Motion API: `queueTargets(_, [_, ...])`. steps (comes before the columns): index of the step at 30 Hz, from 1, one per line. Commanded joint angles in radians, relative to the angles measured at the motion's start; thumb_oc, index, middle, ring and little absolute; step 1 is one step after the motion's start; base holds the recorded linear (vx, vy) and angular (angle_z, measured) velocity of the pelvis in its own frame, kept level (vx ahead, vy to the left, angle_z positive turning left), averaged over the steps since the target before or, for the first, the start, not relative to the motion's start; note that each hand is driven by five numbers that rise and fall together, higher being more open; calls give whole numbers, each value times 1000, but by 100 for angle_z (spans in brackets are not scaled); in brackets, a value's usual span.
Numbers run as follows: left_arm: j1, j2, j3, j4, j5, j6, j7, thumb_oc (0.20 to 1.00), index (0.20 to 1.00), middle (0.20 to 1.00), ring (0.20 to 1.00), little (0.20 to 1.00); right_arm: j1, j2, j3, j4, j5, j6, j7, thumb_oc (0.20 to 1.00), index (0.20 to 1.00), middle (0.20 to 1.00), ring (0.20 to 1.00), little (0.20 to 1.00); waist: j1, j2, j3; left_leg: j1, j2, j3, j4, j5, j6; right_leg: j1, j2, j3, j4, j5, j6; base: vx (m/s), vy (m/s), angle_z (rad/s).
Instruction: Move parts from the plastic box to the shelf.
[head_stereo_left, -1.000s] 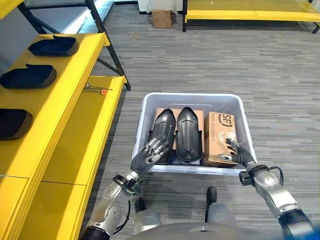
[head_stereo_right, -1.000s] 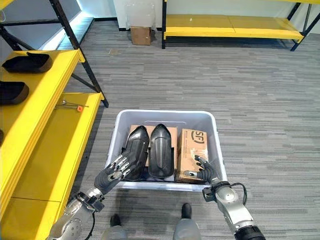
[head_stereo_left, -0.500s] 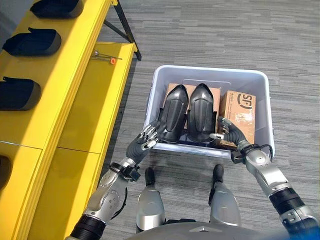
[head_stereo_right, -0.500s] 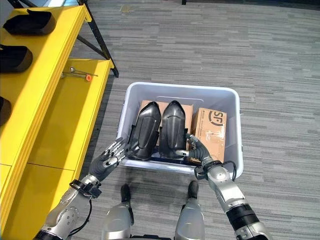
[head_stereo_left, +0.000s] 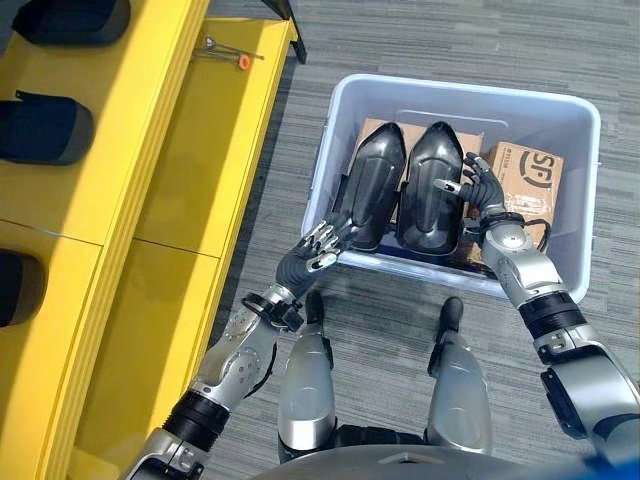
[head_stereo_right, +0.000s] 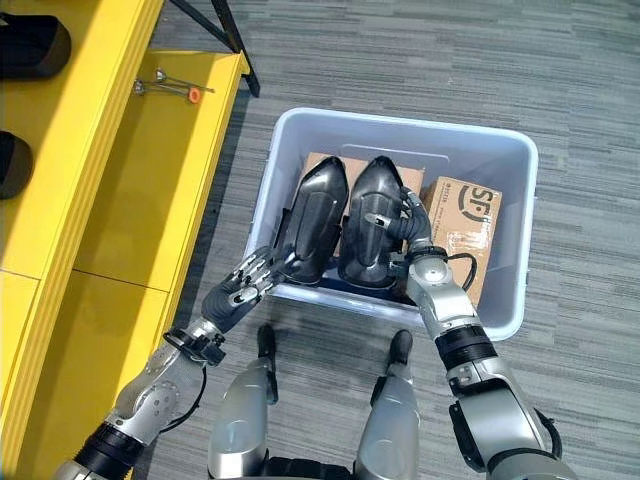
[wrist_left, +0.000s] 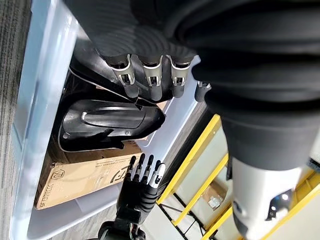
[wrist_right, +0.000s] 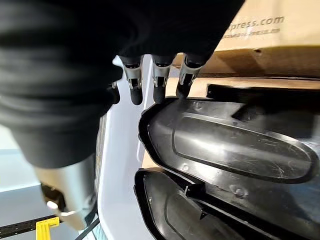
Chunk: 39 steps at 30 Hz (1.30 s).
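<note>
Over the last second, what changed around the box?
The camera tipped down, so the whole scene shifted. The right hand moved from the cardboard carton to the right-hand black part, fingers open at its edge. The left hand stays open at the near end of the left black part, gripping nothing. Both parts lie unmoved in the plastic box.

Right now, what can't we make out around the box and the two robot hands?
- Eye views: whatever lies under the two black parts in the plastic box; they cover it.
- Eye views: left robot hand contact with the left part; its fingers overlap the box rim.
- Right wrist view: right robot hand thumb, behind its dark cover.
- Shelf parts: cut by the frame edge.
</note>
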Motion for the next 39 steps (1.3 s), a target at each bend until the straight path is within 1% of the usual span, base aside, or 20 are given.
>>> queueTargets(1, [44, -9, -6, -91, -22, -15, 0, 1000, 1000, 1000, 1000, 1000, -56, -26, -62, -5, -31, -47, -28, 1000, 1000, 1000, 1000, 1000, 9, -1, -16, -77, -46, 3, 29, 51, 66, -24, -5, -84, 160, -97, -58, -24, 31, 2])
queueTargets(2, [42, -9, -8, -92, -22, -14, 2, 1000, 1000, 1000, 1000, 1000, -63, -28, -63, -1, -34, -45, -28, 1000, 1000, 1000, 1000, 1000, 10, 0, -16, -82, -47, 3, 30, 51, 67, -30, -6, -84, 163, -98, -59, -33, 36, 4])
queueTargets(3, [37, -7, -21, -98, -25, -19, 13, 1000, 1000, 1000, 1000, 1000, -100, -36, -65, 32, -44, -31, -60, 1000, 1000, 1000, 1000, 1000, 16, 9, -16, -110, -51, 4, 37, 52, 69, -63, -10, -83, 182, -101, -60, 0, 0, 0])
queueTargets(5, [33, -5, -30, -100, -30, -22, 19, 1000, 1000, 1000, 1000, 1000, -131, -44, -71, 73, -60, -27, -115, 1000, 1000, 1000, 1000, 1000, 21, 15, -16, -129, -55, 5, 42, 51, 70, -84, -12, -84, 193, -104, -61, -13, 15, 0])
queueTargets(6, [31, -5, -36, -101, -30, -25, 21, 1000, 1000, 1000, 1000, 1000, -148, -51, -75, 100, -47, -29, -140, 1000, 1000, 1000, 1000, 1000, 24, 19, -16, -141, -56, 6, 46, 50, 72, -100, -14, -83, 203, -106, -62, -19, 13, 5])
queueTargets(8, [32, -4, -43, -104, -30, -28, 23, 1000, 1000, 1000, 1000, 1000, -173, -58, -86, 143, -67, -36, -152, 1000, 1000, 1000, 1000, 1000, 28, 25, -16, -160, -60, 7, 49, 50, 72, -121, -17, -83, 214, -109, -62, -19, 18, 7])
queueTargets(11, [27, -5, -61, -103, -34, -39, 32, 1000, 1000, 1000, 1000, 1000, -217, -71, -90, 209, -94, -43, -238, 1000, 1000, 1000, 1000, 1000, 35, 40, -16, -190, -64, 10, 53, 51, 74, -161, -24, -83, 235, -113, -62, -13, 26, 0])
queueTargets(13, [24, -4, -71, -111, -45, -47, 46, 1000, 1000, 1000, 1000, 1000, -230, -78, -94, 241, -101, -48, -219, 1000, 1000, 1000, 1000, 1000, 36, 51, -16, -209, -67, 13, 56, 52, 75, -188, -27, -79, 251, -116, -62, -7, 46, -3])
queueTargets(17, [22, -5, -80, -110, -48, -39, 46, 1000, 1000, 1000, 1000, 1000, -262, -95, -72, 287, -116, -22, -199, 1000, 1000, 1000, 1000, 1000, 40, 66, -16, -239, -72, 18, 70, 46, 74, -229, -39, -74, 280, -128, -60, -3, 18, -6])
queueTargets(18, [16, -5, -81, -106, -49, -38, 45, 1000, 1000, 1000, 1000, 1000, -276, -99, -65, 304, -117, -16, -198, 1000, 1000, 1000, 1000, 1000, 43, 70, -16, -252, -70, 17, 71, 53, 74, -243, -37, -74, 280, -121, -63, -4, 11, -6])
queueTargets(20, [17, -6, -85, -101, -52, -42, 42, 1000, 1000, 1000, 1000, 1000, -293, -106, -53, 330, -117, -14, -207, 1000, 1000, 1000, 1000, 1000, 44, 75, -16, -263, -73, 18, 79, 47, 73, -257, -42, -73, 295, -131, -62, -1, 4, -2])
queueTargets(22, [15, -6, -87, -97, -54, -43, 41, 1000, 1000, 1000, 1000, 1000, -322, -117, -42, 359, -118, 1, -209, 1000, 1000, 1000, 1000, 1000, 48, 83, -16, -282, -75, 18, 85, 47, 72, -278, -44, -73, 306, -134, -64, 0, 0, 0])
queueTargets(26, [6, -6, -92, -90, -57, -36, 38, 1000, 1000, 1000, 1000, 1000, -371, -134, -9, 445, -124, 42, -178, 1000, 1000, 1000, 1000, 1000, 56, 99, -16, -328, -79, 14, 105, 46, 70, -329, -48, -69, 338, -142, -68, -2, 4, 2])
queueTargets(30, [1, -7, -93, -91, -59, -30, 37, 1000, 1000, 1000, 1000, 1000, -377, -139, 11, 496, -143, 30, -152, 1000, 1000, 1000, 1000, 1000, 59, 103, -16, -357, -81, 9, 123, 41, 71, -357, -50, -68, 356, -146, -71, 0, -5, 2])
queueTargets(33, [-2, -8, -93, -86, -60, -29, 27, 1000, 1000, 1000, 1000, 1000, -368, -141, 34, 505, -230, 5, -141, 1000, 1000, 1000, 1000, 1000, 58, 108, -16, -372, -80, 12, 132, 40, 72, -374, -50, -65, 365, -147, -73, 0, 0, 0])
queueTargets(35, [-1, -10, -94, -88, -58, -29, 29, 1000, 1000, 1000, 1000, 1000, -360, -141, 51, 493, -298, -30, -194, 1000, 1000, 1000, 1000, 1000, 56, 110, -16, -377, -80, 12, 135, 40, 73, -380, -50, -62, 368, -146, -74, 0, 0, 0])
queueTargets(37, [4, -10, -93, -88, -73, -36, 28, 1000, 1000, 1000, 1000, 1000, -352, -149, 63, 450, -361, -70, -275, 1000, 1000, 1000, 1000, 1000, 51, 112, -16, -382, -80, 14, 138, 40, 75, -388, -49, -58, 370, -145, -74, 3, 21, 0])
queueTargets(38, [6, -10, -92, -89, -78, -38, 30, 1000, 1000, 1000, 1000, 1000, -346, -148, 61, 427, -386, -74, -304, 1000, 1000, 1000, 1000, 1000, 49, 113, -16, -382, -81, 14, 136, 41, 75, -389, -48, -56, 370, -145, -73, 2, 54, -1])
queueTargets(39, [9, -17, -91, -85, -70, -43, 29, 1000, 1000, 1000, 1000, 1000, -333, -143, 56, 387, -436, -82, -371, 1000, 1000, 1000, 1000, 1000, 44, 113, -16, -381, -80, 17, 132, 42, 75, -389, -47, -53, 366, -144, -73, 0, 49, -2])
